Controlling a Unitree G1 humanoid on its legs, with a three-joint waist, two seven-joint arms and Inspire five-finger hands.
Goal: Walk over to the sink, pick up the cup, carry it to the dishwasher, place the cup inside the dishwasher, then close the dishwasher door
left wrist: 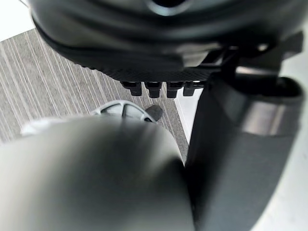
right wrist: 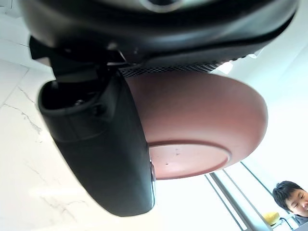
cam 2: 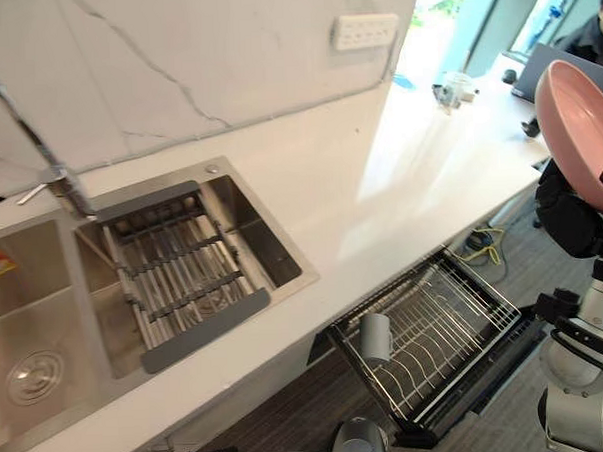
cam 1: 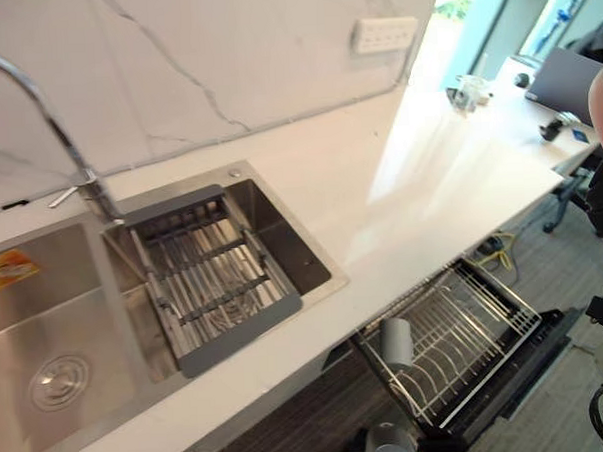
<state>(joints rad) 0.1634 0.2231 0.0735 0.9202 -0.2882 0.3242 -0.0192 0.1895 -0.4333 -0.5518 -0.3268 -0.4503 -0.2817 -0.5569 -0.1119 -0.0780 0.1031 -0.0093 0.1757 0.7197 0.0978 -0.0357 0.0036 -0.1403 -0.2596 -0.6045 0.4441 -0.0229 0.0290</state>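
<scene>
The right hand (right wrist: 96, 144) is raised at the robot's right, off the end of the desk (cam 1: 430, 180), and it grasps a pink bowl (cam 2: 577, 114). In the right wrist view the thumb lies across the bowl's outer wall, while the fingers are behind the bowl and hidden. The bowl is tipped on edge with its hollow facing away from the desk, probably because a hold on the rim keeps it clear of the desk's end on the way over.

The dishwasher (cam 1: 533, 361) sits under the desk with its door dropped flat and its wire rack (cam 1: 476, 318) pulled out, so the way in is open from above. What looks like a grey cup (cam 1: 397, 342) stands among the wires at the rack's near end.

The sink (cam 1: 277, 232) holds a grey draining tray (cam 1: 219, 280) with nothing standing in it.

The left hand (left wrist: 168, 43) hangs low over the striped floor (left wrist: 57, 77). I cannot tell how its fingers are set.

The thing being carried is wide and shallow, more dish than cup. It is matte pink, with a smooth rounded wall and a low flat foot ring underneath. It looks rigid and light, and I judge that it could slip from a hold on its rim.
</scene>
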